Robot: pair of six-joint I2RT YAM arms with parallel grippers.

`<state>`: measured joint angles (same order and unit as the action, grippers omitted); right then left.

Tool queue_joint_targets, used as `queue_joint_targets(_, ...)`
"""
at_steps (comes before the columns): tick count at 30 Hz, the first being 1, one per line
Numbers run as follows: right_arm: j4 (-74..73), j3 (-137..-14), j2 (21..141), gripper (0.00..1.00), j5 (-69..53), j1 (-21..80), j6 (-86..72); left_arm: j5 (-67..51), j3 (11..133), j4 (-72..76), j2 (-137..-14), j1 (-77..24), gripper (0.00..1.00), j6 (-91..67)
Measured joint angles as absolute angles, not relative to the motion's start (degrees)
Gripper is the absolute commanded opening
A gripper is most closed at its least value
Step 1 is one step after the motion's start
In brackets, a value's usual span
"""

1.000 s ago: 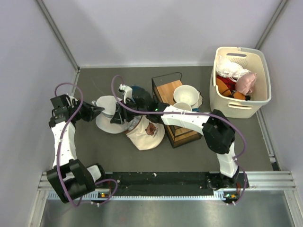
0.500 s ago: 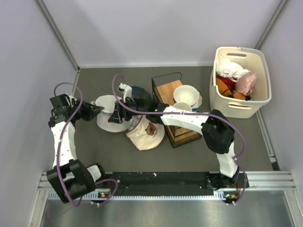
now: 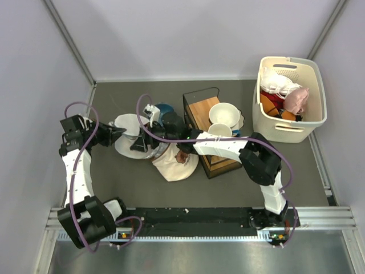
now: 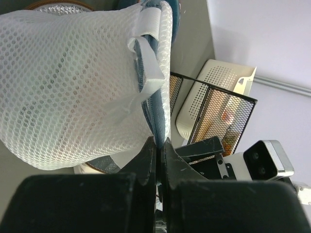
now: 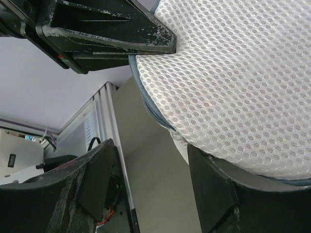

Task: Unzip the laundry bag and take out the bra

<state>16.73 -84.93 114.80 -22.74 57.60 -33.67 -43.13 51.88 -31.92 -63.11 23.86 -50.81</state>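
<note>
The laundry bag (image 3: 129, 124), a white mesh pouch with a blue zipper edge, is held up left of centre above the table. My left gripper (image 3: 119, 134) is shut on its left rim; the left wrist view shows the fingertips (image 4: 159, 141) pinching the blue zipper seam of the bag (image 4: 73, 82). My right gripper (image 3: 139, 145) is open at the bag's near side. In the right wrist view (image 5: 150, 145) one finger (image 5: 209, 189) touches the underside of the bag (image 5: 233, 73), and the left gripper's fingers (image 5: 107, 29) show at the top. I cannot make out the bra.
A cream cloth with a brown mark (image 3: 177, 161) lies just right of the bag. A black wire rack with a wooden block (image 3: 210, 137) and white bowls (image 3: 223, 114) stands at centre. A beige slotted basket (image 3: 315, 85) of clothes stands at the far right.
The right gripper has shifted slightly to the front left along the bag, and the bag has moved a little with it. The left gripper keeps its pinch.
</note>
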Motion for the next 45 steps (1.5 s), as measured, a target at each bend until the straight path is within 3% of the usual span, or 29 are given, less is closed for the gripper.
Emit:
queue_joint_targets(7, 19.68, -83.85, 114.8, 0.55, -21.65, 57.63, -34.65, -43.59, 51.2, -31.42, -63.09, 23.86, 0.0, -51.22)
queue_joint_targets(24, 21.52, -81.32, 113.4, 0.5, -17.78, 57.65, -35.14, -44.12, 51.11, -31.48, -63.09, 23.83, 0.0, -51.35)
queue_joint_targets(36, 19.11, -83.83, 113.4, 0.39, -15.66, 57.58, -34.41, -44.12, 53.17, -31.51, -63.11, 23.86, 0.0, -51.66)
queue_joint_targets(41, 18.2, -84.49, 113.4, 0.25, -14.61, 57.58, -33.8, -44.16, 53.28, -31.51, -63.11, 23.94, 0.0, -51.99)
queue_joint_targets(44, 17.74, -84.51, 113.4, 0.0, -14.09, 57.56, -33.36, -44.34, 53.3, -31.64, -63.11, 24.29, 0.0, -51.96)
queue_joint_targets(45, 17.58, -84.51, 113.4, 0.0, -13.96, 57.56, -33.23, -44.38, 53.34, -31.7, -63.11, 24.43, 0.0, -51.96)
